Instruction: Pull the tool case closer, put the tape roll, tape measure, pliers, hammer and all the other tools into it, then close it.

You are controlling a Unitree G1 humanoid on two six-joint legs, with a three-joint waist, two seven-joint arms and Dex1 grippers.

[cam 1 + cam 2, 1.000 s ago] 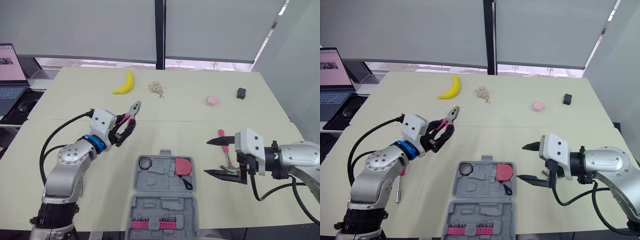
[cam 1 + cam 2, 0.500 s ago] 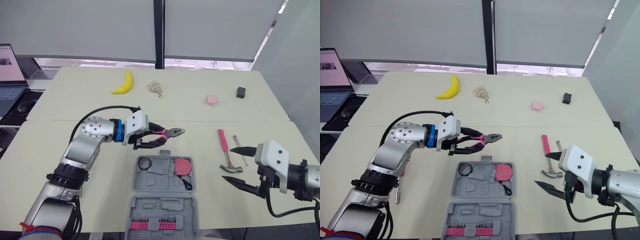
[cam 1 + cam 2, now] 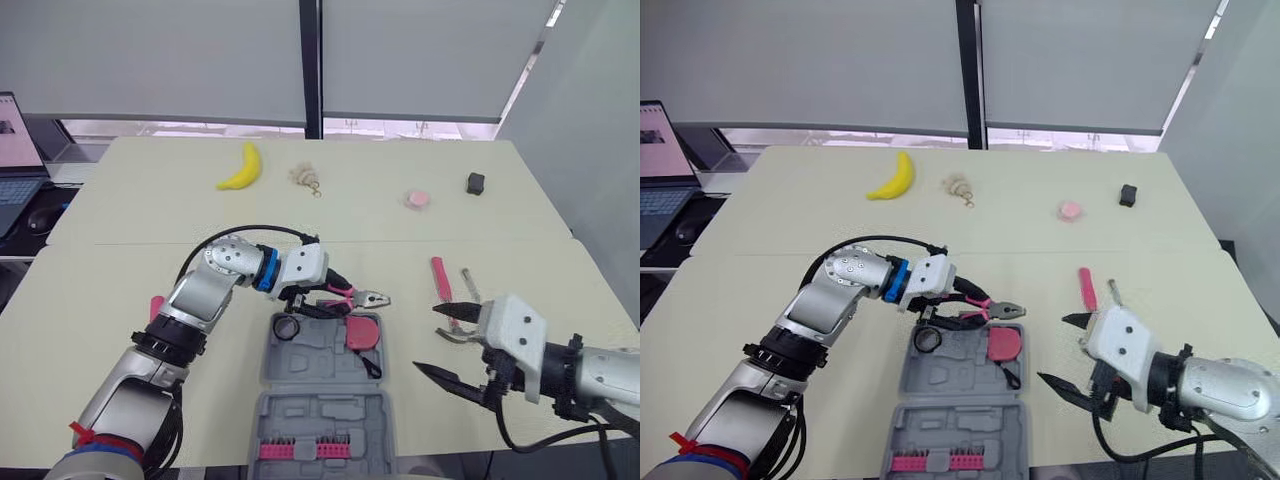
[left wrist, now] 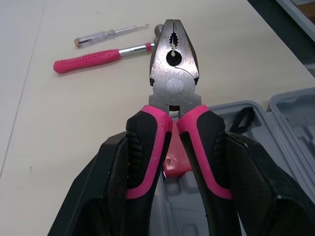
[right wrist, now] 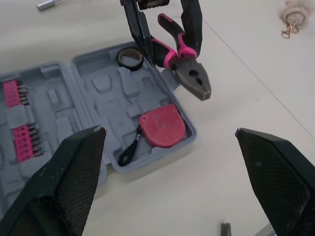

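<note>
Pink-handled pliers (image 3: 352, 297) hang just above the open tool case (image 3: 318, 352), pinched by their grips between the jaws of the left gripper (image 3: 322, 298), nose pointing toward the robot's right. The grey case lies flat on the bench (image 3: 150, 210) near its front edge, between the two arms, which suggests the pull-closer step is done.

Two tools sit in their moulded recesses: the tape roll (image 3: 288, 327) in the far left corner and the red tape measure (image 3: 361, 333) in the far right one, right under the pliers' nose. A row of pink bits (image 3: 300, 450) lines the near half of the case.

The right gripper (image 3: 425, 338) hovers to the right of the case with its jaws spread wide and nothing between them. Just beyond it on the bench lie the hammer (image 3: 439, 278) and, beside it, a slim screwdriver (image 3: 468, 285), both yet to be packed. A pink object (image 3: 156, 305) peeks out from behind the left arm; what it is cannot be told.

By this reckoning the job is near its midpoint: pliers about to go in, then the hammer and remaining tools, and finally the lid.
</note>
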